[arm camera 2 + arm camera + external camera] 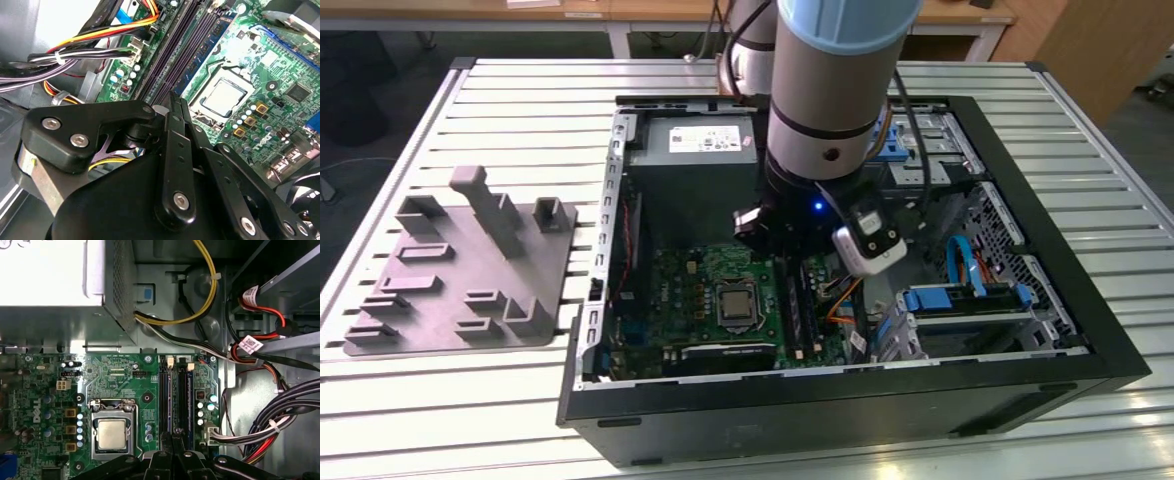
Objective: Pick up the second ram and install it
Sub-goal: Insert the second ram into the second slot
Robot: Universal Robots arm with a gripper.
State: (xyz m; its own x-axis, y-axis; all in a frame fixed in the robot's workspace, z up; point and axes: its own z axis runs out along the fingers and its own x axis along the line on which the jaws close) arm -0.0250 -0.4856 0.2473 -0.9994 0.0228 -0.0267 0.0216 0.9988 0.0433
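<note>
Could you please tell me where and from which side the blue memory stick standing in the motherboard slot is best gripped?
I would grip the blue memory stick across its thin faces near the middle of its long top edge, coming straight down from above: it stands on edge in the motherboard, with neighbouring slots close alongside.

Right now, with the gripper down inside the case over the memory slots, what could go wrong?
The shut gripper hangs low over the memory slots; sideways drift could scrape the motherboard or the processor beside them. The cable bundle plugs in just beside the slots, so the wrist might snag it. Pressing off-centre could strain a slot.
</note>
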